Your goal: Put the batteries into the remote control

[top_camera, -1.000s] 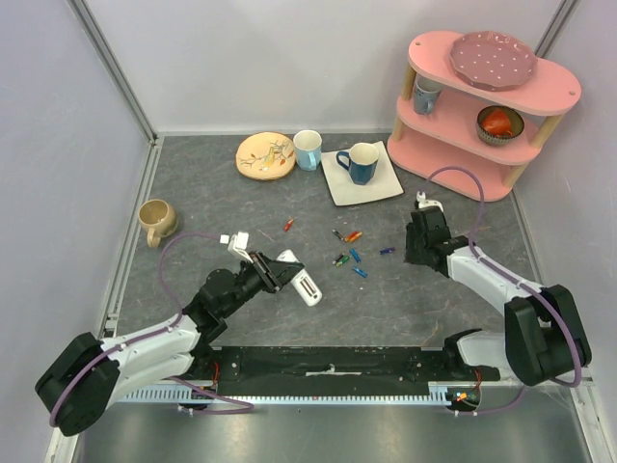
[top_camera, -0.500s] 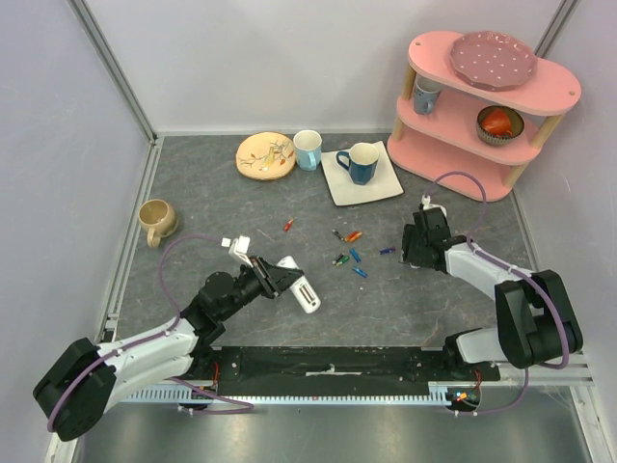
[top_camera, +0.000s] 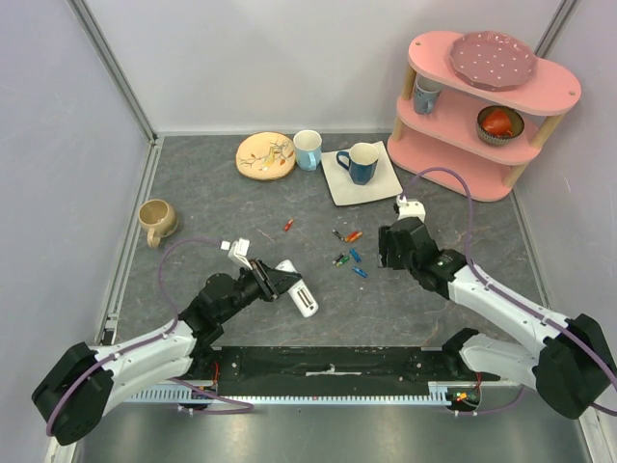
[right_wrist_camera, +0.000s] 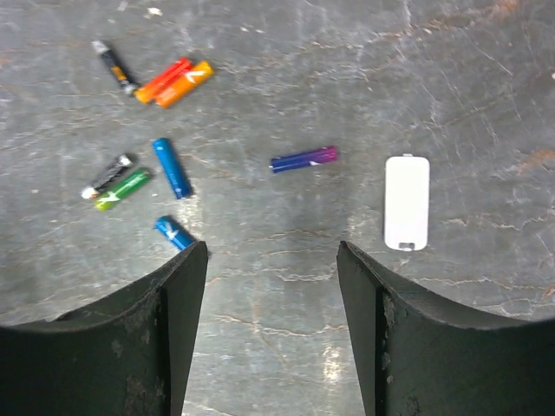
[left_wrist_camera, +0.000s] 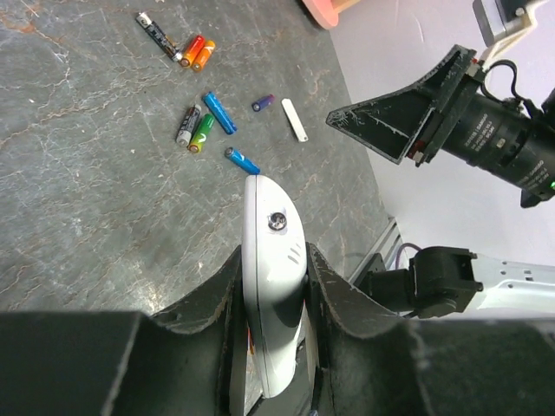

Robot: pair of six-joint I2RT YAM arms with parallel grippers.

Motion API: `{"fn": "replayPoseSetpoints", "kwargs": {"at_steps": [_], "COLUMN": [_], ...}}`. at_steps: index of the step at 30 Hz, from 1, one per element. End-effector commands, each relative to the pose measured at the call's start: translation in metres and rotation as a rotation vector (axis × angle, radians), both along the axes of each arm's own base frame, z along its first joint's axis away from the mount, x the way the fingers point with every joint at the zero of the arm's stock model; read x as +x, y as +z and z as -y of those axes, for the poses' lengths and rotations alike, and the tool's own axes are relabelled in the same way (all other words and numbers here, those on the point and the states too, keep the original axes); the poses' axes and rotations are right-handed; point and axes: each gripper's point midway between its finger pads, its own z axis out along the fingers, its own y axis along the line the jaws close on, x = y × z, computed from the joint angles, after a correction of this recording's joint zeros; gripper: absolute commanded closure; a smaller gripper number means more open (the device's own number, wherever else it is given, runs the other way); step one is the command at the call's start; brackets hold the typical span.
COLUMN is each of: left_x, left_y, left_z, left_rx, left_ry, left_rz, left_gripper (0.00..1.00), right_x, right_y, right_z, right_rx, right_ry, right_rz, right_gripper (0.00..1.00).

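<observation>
Nine batteries: eight clustered mid-frame, plus a lone red battery to their upper left. One remote control, one white cover, four mugs, three plates, one bowl, one pink shelf.

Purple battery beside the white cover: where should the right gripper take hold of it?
Grip the purple battery at mid-length, from straight above: it lies flat, nothing touching it, so the right gripper can likely close across its thin body.

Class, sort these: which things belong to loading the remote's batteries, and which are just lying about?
Job: remote, batteries, battery cover.
Lying about: tan mug, round plate, pale cup, blue mug, square plate, pink shelf.
</observation>
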Motion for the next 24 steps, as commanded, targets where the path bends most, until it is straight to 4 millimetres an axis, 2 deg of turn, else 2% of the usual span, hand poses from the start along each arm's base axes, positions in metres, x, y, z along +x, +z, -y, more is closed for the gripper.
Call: {"fn": "replayPoseSetpoints", "kwargs": {"at_steps": [1, 3, 4, 6, 8, 10, 11, 13, 14, 15, 16, 17, 18, 19, 20, 22, 23, 24], "left_x": [0.003, 0.007, 0.010, 0.013, 0.013, 0.015, 0.012, 0.011, 0.009, 0.006, 0.004, 0.002, 0.000, -0.003, -0.004, -0.009, -0.010, -0.012], "left_y": [0.013, 0.015, 0.007, 0.021, -0.003, 0.014, 0.005, 0.024, 0.025, 0.025, 0.026, 0.024, 0.023, 0.020, 0.018, 0.010, 0.008, 0.006], "left_z": [-0.005, -0.012, -0.020, -0.028, -0.040, -0.047, -0.051, -0.055, -0.057, -0.059, -0.059, -0.059, -0.059, -0.056, -0.054, -0.048, -0.045, -0.043], "left_rx": [-0.071, -0.106, -0.105, -0.174, -0.125, -0.133, -0.066, -0.050, -0.034, -0.021, -0.011, -0.007, -0.009, -0.009, -0.012, -0.024, -0.030, -0.037], "left_ry": [0.036, 0.091, 0.140, 0.189, 0.251, 0.278, 0.281, 0.273, 0.271, 0.267, 0.255, 0.247, 0.240, 0.217, 0.204, 0.162, 0.146, 0.130], "left_rz": [0.002, -0.021, -0.036, -0.027, -0.092, -0.055, -0.059, 0.014, 0.019, 0.021, 0.033, 0.032, 0.035, 0.033, 0.032, 0.025, 0.027, 0.029], "left_gripper": [0.98, 0.98, 0.98, 0.98, 0.98, 0.98, 0.98, 0.98, 0.98, 0.98, 0.98, 0.98, 0.98, 0.98, 0.98, 0.98, 0.98, 0.98], "right_x": [0.004, 0.004, 0.005, 0.008, 0.015, 0.017, 0.022, 0.027, 0.031, 0.038, 0.040, 0.042, 0.049, 0.051, 0.051, 0.057, 0.059, 0.062], "right_y": [0.021, 0.016, 0.015, 0.018, 0.024, 0.030, 0.033, 0.041, 0.033, 0.041, 0.040, 0.027, 0.033, 0.029, 0.016, 0.014, 0.005, 0.008], "right_z": [-0.007, -0.012, -0.015, -0.031, -0.046, -0.065, -0.078, -0.097, -0.102, -0.108, -0.114, -0.116, -0.122, -0.123, -0.126, -0.131, -0.131, -0.135], "right_rx": [0.001, 0.004, 0.010, 0.028, 0.043, 0.077, 0.101, 0.147, 0.139, 0.142, 0.139, 0.109, 0.106, 0.090, 0.060, 0.053, 0.036, 0.039], "right_ry": [-0.034, -0.026, -0.020, 0.029, 0.068, 0.125, 0.149, 0.198, 0.205, 0.214, 0.227, 0.237, 0.243, 0.247, 0.262, 0.264, 0.259, 0.260], "right_rz": [0.089, 0.086, 0.085, 0.096, 0.135, 0.160, 0.182, 0.191, 0.172, 0.184, 0.177, 0.136, 0.144, 0.128, 0.088, 0.085, 0.067, 0.074], "right_gripper": [0.32, 0.32, 0.32, 0.32, 0.32, 0.31, 0.30, 0.29, 0.29, 0.29, 0.28, 0.28, 0.28, 0.28, 0.31, 0.31, 0.30, 0.28]}}
